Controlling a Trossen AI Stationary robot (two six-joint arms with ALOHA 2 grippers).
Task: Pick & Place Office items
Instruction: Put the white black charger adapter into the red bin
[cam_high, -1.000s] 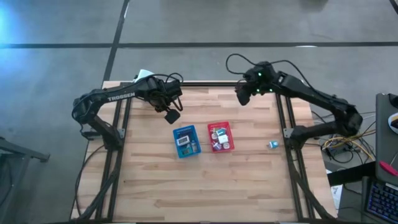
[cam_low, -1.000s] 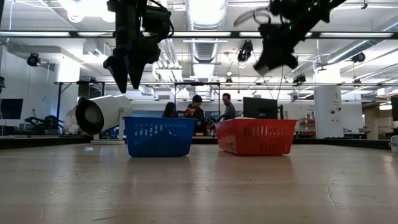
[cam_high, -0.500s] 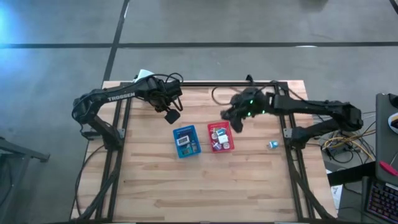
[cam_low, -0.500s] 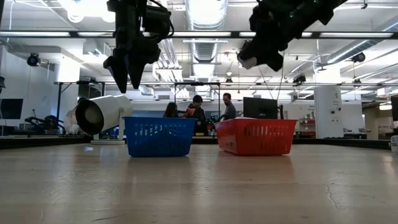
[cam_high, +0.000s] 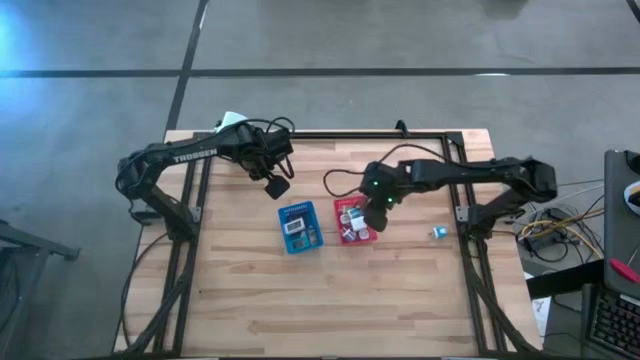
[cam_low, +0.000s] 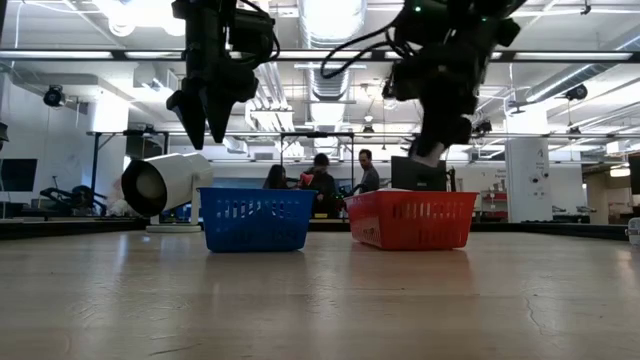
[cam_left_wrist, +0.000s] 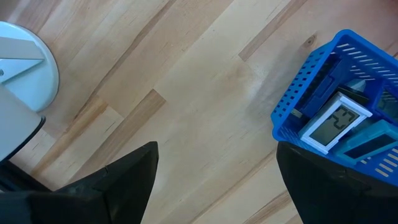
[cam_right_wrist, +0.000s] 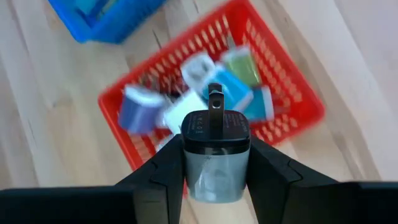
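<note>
Blue tray (cam_high: 298, 227) beside red tray (cam_high: 356, 222); white lamp-like device (cam_low: 165, 183) behind.

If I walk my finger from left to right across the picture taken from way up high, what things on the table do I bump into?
Left gripper, hanging open → blue basket → red basket, with the right gripper over its far edge gripping a small grey and black piece → one tiny blue item alone on the table.

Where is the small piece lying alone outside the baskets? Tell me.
In the high view, the lone small piece lies on the table's right side, beyond the red basket and beside the right arm's base, well apart from both baskets.
</note>
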